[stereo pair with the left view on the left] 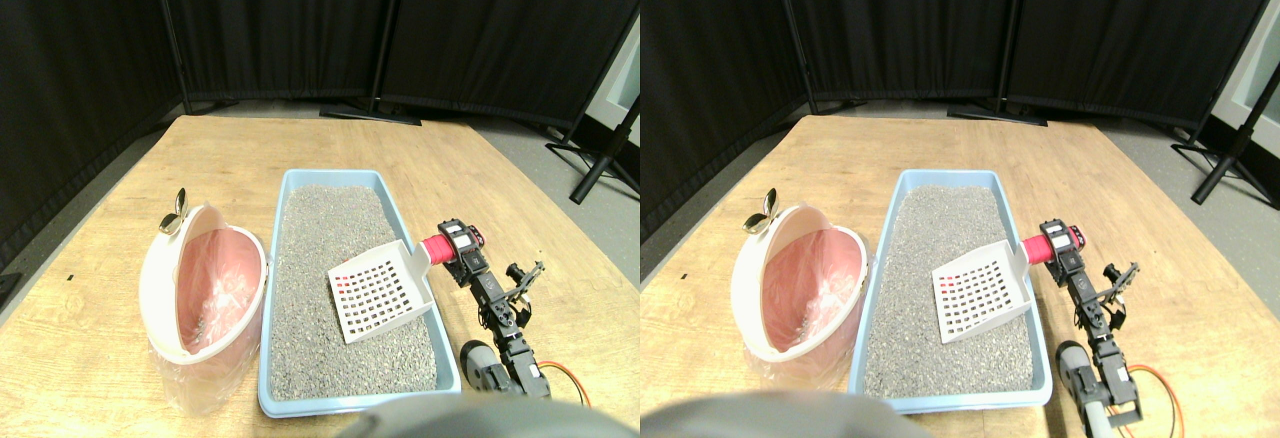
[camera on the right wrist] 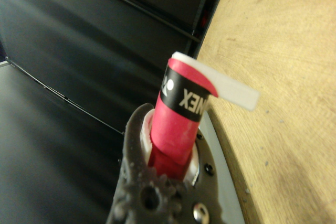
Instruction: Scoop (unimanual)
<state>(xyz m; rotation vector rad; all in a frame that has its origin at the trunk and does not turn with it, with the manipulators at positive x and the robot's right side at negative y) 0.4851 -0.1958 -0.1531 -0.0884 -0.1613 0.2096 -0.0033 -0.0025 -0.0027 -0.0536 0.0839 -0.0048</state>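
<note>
A blue tray [stereo pair with the left view on the left: 420, 276] full of grey litter [stereo pair with the left view on the left: 330, 258] is sitting on the wooden counter [stereo pair with the left view on the left: 90, 328]. Its long side is running away from the robot, toward the black curtains [stereo pair with the left view on the left: 300, 18].

A white scoop [stereo pair with the left view on the left: 381, 291] with lots of little holes is hanging over the right side of the tray, above the litter. Its flat part is tipping down to the left, with the low edge near the litter, but I cannot tell if it is touching. Its long line is going from lower left up to the right, and its pink handle [stereo pair with the left view on the left: 437, 249] is sticking out past the tray's right wall.

The gripper [stereo pair with the left view on the left: 456, 250] is holding that handle just outside the tray. In the wrist view the gripper [camera on the right wrist: 170, 156] is closing around the pink handle [camera on the right wrist: 181, 114], which is pushing up out of the jaws. A loose white strip [camera on the right wrist: 231, 88] is poking out from the handle's end.

A pink and white bin [stereo pair with the left view on the left: 200, 288] is standing just left of the tray, with a pink bag [stereo pair with the left view on the left: 215, 288] inside. Its open mouth is facing right, toward the tray.
</note>
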